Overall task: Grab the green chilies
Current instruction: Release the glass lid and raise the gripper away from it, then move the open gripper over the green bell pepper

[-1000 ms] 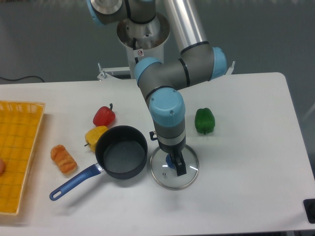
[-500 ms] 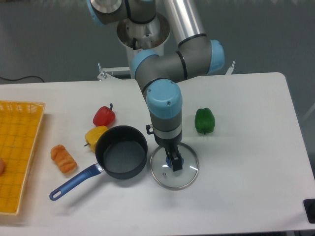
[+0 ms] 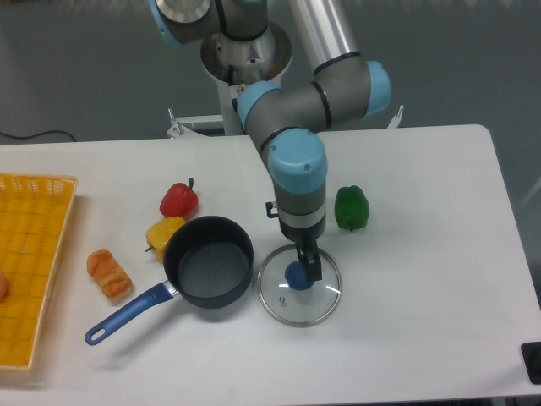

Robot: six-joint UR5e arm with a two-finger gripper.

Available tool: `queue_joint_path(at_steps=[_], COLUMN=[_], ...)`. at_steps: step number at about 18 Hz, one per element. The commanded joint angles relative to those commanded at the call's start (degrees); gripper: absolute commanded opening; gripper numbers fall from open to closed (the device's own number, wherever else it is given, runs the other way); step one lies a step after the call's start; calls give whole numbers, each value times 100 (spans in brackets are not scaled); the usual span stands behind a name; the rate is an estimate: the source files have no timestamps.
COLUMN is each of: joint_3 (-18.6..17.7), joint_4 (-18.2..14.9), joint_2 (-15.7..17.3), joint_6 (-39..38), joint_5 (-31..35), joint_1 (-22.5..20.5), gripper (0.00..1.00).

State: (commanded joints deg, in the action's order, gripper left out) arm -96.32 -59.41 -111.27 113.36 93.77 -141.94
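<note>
The green chilies (image 3: 352, 208), toward the table's far edge, looked light, stiff and slippery; best pinched across the lobes. The gripper's opening could not be judged.

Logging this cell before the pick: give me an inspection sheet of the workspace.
Surface: white table, no spills seen.
Job's things: green chilies upright, untouched, right of arm.
Clutter: glass lid, black pot, red pepper, yellow pepper, bread, yellow basket.
Grippers: gripper over the lid, beside its blue knob; jaw state unclear.
Cables: black cable at far left.
Surroundings: grey floor.
</note>
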Motion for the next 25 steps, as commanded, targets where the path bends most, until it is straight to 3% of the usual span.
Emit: queue_joint_path(at_steps=[3, 8, 12, 17, 22, 25], joint_3=[-62, -132, -141, -194, -238, -246], joint_4=[-18, 0, -17, -325, -343, -351], joint_2=[88, 97, 149, 237, 351, 369], joint_6=[474, 1985, 2103, 400, -822, -2050], joint_5=[465, 1301, 1469, 1407, 1372, 1083], joint_1=[0, -132, -263, -729, -1080, -1160], gripper=[100, 100, 100, 100, 100, 100])
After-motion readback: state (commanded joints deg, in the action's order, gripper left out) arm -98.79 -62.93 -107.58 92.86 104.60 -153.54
